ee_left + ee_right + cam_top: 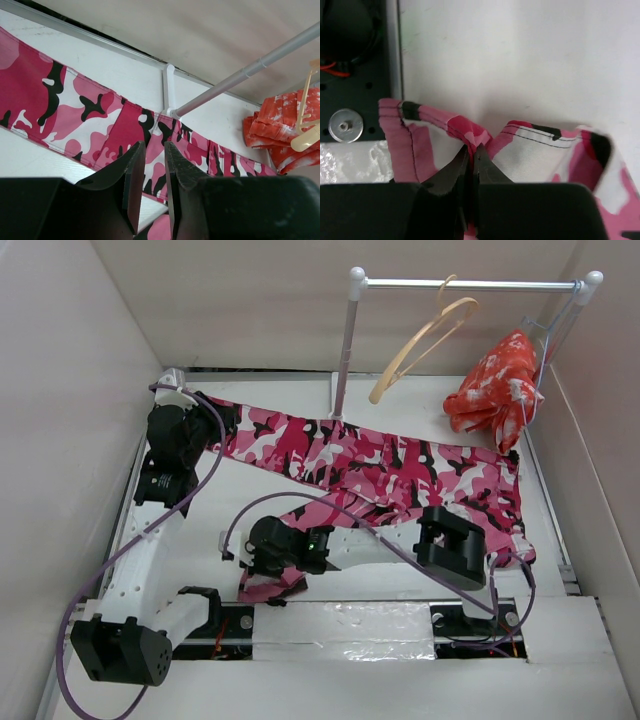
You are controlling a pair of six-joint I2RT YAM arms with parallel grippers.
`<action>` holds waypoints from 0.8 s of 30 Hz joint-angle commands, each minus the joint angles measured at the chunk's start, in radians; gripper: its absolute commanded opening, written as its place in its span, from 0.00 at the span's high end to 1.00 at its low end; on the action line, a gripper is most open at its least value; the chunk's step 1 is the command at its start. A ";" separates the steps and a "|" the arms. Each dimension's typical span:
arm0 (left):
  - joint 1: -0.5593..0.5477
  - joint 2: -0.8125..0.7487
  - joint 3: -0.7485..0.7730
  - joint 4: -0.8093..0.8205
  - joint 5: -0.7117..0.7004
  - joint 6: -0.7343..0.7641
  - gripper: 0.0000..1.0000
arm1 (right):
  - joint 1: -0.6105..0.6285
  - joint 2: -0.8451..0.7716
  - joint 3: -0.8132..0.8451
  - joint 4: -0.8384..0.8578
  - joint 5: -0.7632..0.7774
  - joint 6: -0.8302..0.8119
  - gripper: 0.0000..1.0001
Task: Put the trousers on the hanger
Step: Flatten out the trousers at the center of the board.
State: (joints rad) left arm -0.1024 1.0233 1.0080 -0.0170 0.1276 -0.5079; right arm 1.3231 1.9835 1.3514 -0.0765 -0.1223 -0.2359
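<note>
Top external view: the trousers [400, 475] lie spread across the surface [290, 400], waist toward the right, one leg running to the far left and the other bent back toward the near edge. The hanger [425, 335] hangs bare by its hook from the rail [470, 284], tilted, with nothing draped over it. It is well apart from the trousers, and a red-orange garment [497, 390] hangs just beside it. By these views the placing itself has not begun, and only the grasp appears to be in hand. The right gripper [262, 575] sits at the hem of the near leg, and in the right wrist view its fingers are pressed together on a pinch of that hem. The left gripper [215, 428] is above the end of the far leg. In the left wrist view its jaws stand close with a narrow slit, and pink cloth shows low between them. It holds nothing, and is well above the cloth. What remains, I judge, is nearly all of the task: lifting the trousers off the surface, carrying them up to the rail, laying them over the hanger so they balance, and letting go.
</note>
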 commanded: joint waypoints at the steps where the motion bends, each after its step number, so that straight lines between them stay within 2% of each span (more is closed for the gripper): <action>1: 0.003 -0.029 -0.005 0.063 0.015 -0.001 0.80 | -0.021 -0.083 0.077 0.105 0.145 0.035 1.00; 5: 0.003 -0.019 -0.002 0.058 0.015 0.002 0.77 | -0.091 -0.270 0.025 0.228 0.251 0.087 1.00; 6: 0.003 -0.017 0.000 0.057 0.012 0.002 0.77 | -0.107 -0.366 -0.001 0.256 0.262 0.092 1.00; 10: 0.003 -0.020 0.001 0.052 0.006 0.002 0.77 | -0.185 -0.582 -0.125 0.342 0.268 0.136 1.00; 14: 0.003 -0.025 0.000 0.051 -0.014 0.005 0.76 | -0.255 -0.739 -0.265 0.421 0.305 0.193 1.00; 16: 0.003 -0.019 0.003 0.046 -0.016 0.005 0.76 | -0.326 -0.756 -0.302 0.443 0.265 0.233 1.00; 19: 0.003 -0.003 0.003 0.043 -0.013 0.003 0.76 | -0.409 -0.686 -0.307 0.399 0.156 0.302 1.00; 24: 0.003 0.034 0.001 0.043 -0.003 0.003 0.77 | -0.550 -0.487 -0.304 0.425 0.014 0.351 1.00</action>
State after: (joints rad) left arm -0.1024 1.0424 1.0080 -0.0116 0.1184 -0.5072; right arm 0.8417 1.4025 1.0660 0.3317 0.0002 0.0540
